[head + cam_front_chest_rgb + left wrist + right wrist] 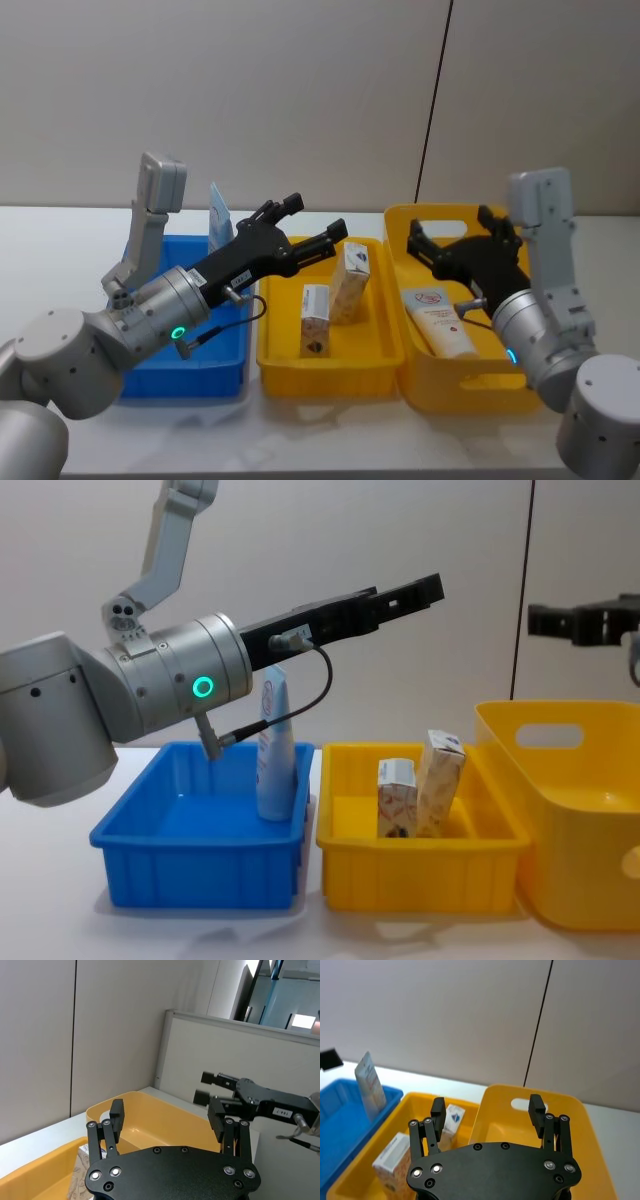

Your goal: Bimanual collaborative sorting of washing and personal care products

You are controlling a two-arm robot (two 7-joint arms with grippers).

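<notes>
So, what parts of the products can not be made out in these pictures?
Head view: the left gripper hides the lower part of the blue-bin tube.
Left wrist view: that gripper's body and the lower edge cut off a speckled box.
Chest view: the print on the tilted box is too small to read.

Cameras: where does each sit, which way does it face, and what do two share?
Head: high, facing down over blue bin and yellow bins; left arm and right arm show.
Chest: low, facing across the bins; left arm shows large.
Left wrist: behind open left jaws, facing the right jaws.
Right wrist: behind open right jaws, facing the bins.
Shared: head and chest both see two boxes.
</notes>
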